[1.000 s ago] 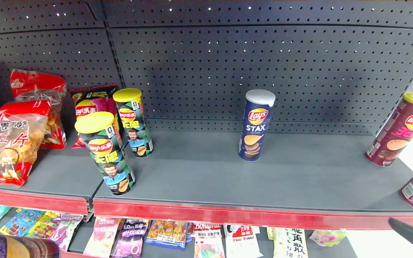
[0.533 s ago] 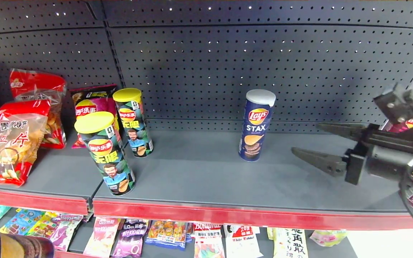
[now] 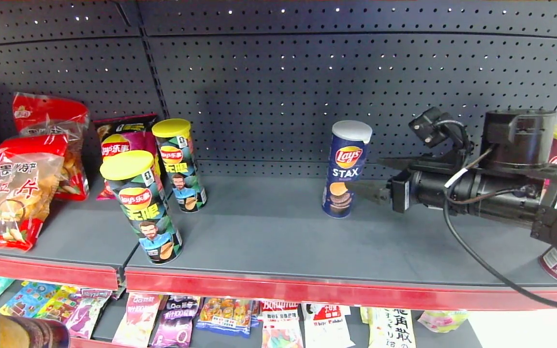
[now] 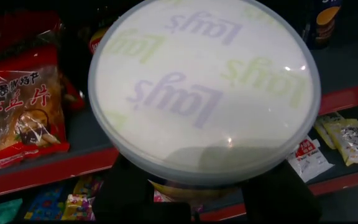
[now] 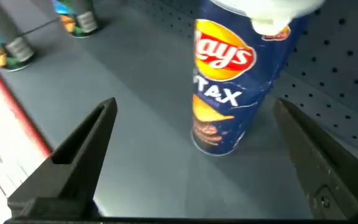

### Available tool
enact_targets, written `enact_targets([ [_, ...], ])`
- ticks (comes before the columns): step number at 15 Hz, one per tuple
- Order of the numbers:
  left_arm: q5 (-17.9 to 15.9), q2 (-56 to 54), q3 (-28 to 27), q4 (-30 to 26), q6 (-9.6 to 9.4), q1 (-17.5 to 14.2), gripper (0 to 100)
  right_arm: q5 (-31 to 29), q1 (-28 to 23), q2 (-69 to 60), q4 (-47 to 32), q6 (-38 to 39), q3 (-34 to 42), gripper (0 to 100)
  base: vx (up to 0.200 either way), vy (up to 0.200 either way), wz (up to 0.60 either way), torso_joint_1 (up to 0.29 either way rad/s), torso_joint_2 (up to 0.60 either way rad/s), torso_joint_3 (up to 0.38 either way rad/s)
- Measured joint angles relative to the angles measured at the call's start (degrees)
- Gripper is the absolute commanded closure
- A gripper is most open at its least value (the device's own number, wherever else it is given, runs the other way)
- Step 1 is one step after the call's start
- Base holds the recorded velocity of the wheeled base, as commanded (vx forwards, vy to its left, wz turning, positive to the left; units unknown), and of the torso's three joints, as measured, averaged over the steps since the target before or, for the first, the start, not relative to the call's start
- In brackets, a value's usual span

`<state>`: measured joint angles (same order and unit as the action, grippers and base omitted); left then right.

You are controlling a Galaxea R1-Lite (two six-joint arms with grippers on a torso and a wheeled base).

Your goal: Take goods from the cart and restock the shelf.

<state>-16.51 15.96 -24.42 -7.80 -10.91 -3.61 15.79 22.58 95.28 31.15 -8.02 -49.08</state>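
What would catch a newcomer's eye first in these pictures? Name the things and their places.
The blue can standing alone mid-shelf, with the open right gripper pointing at it from the right. Then the yellow-lidded cans further left, and the white-lidded can held low at the left, before the lower shelf.

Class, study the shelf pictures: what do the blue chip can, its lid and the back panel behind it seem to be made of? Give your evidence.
Blue chip can: probably cardboard tube, glossy printed wrap, light sheen.
Lid: likely translucent whitish plastic, matte.
Back panel: apparently dark painted metal, regular punched holes.
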Motion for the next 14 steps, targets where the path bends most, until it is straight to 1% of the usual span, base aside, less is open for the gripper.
enact_targets([
  [3, 0.1, 0.0, -0.1, 0.0, 0.0, 0.0, 100, -3.6, 0.0, 3.5, 0.0, 2.0, -3.4, 0, 0.0, 0.0, 0.0, 0.0, 0.0, 0.0],
  [7, 0.1, 0.1, 0.0, 0.0, 0.0, 0.0, 100, -4.4, -0.3, 6.4, 0.9, 2.3, -6.5, 0, 0.0, 0.0, 0.0, 0.0, 0.0, 0.0],
  [10, 0.1, 0.2, 0.1, 0.0, 0.0, 0.0, 100, -5.2, -0.3, 8.7, 4.2, 2.8, -8.2, 0, 0.0, 0.0, 0.0, 0.0, 0.0, 0.0],
  [14, 0.1, 0.3, -0.1, 0.0, 0.0, 0.0, 100, -5.8, -0.3, 11.2, 4.5, 3.1, -10.0, 0, 0.0, 0.0, 0.0, 0.0, 0.0, 0.0],
])
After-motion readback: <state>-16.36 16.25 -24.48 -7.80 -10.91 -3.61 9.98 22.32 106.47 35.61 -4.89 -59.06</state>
